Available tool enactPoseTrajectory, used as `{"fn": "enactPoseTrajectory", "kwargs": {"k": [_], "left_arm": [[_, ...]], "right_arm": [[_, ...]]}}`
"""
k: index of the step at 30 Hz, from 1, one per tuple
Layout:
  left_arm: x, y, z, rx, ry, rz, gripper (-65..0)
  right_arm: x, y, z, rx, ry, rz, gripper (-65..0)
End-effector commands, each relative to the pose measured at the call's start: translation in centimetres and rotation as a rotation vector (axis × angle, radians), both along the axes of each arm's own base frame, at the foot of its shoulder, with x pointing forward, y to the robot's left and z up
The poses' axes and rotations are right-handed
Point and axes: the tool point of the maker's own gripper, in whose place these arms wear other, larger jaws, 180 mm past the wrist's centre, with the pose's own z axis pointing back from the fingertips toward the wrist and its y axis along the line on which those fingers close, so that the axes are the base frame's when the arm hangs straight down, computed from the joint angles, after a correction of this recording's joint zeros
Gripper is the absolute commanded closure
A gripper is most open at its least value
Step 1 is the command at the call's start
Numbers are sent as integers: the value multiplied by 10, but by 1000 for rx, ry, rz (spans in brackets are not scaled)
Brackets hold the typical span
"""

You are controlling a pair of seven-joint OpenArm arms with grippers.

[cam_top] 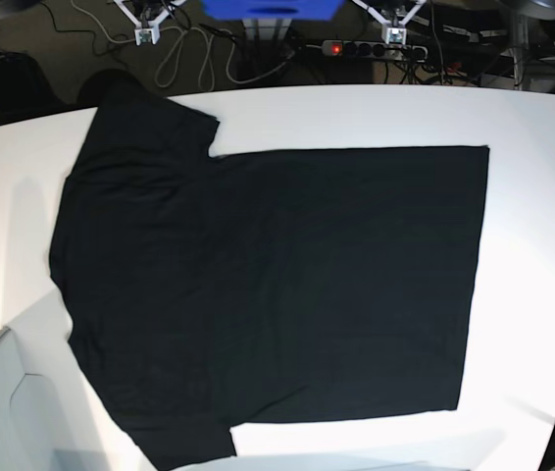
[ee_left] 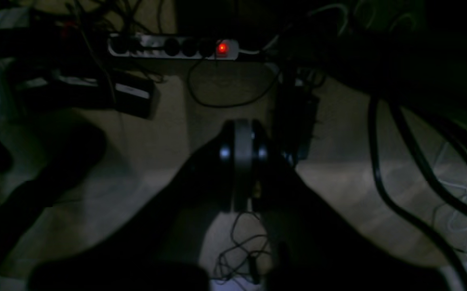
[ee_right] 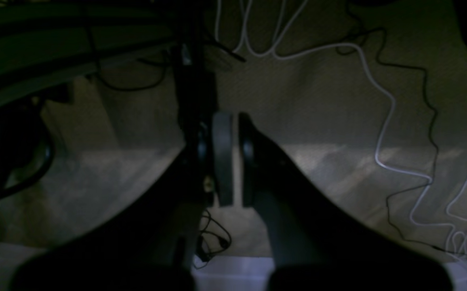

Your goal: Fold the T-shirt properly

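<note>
While the T-shirt [cam_top: 277,285] lies flat, unfolded on the desk [cam_top: 532,196], left pincer [ee_left: 242,161] and right pincer [ee_right: 228,159] are closed, empty; every fold remains.

We find no writing, brand, number or sign that we can read in any view. The T-shirt [cam_top: 277,285] on the white table [cam_top: 532,118] shows only its plain black side, and the power strip [ee_left: 173,47] on the far floor bears no legible marking.
</note>
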Motion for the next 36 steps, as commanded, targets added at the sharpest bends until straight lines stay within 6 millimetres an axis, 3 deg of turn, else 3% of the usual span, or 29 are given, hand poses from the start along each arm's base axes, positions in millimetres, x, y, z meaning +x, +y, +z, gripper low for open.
{"fn": "enactPoseTrajectory", "kwargs": {"k": [1, 3, 15, 36], "left_arm": [[-10, 0, 3, -8, 12, -11, -2], [-9, -2, 5, -27, 10, -24, -2], [-3, -19, 35, -92, -64, -32, -2], [-8, -22, 40, -100, -66, -29, -5]], "right_arm": [[-6, 0, 2, 7, 0, 3, -1], [-10, 0, 4, 8, 3, 2, -1], [16, 10, 51, 27, -149, 30, -1], [6, 11, 56, 29, -144, 31, -2]]}}
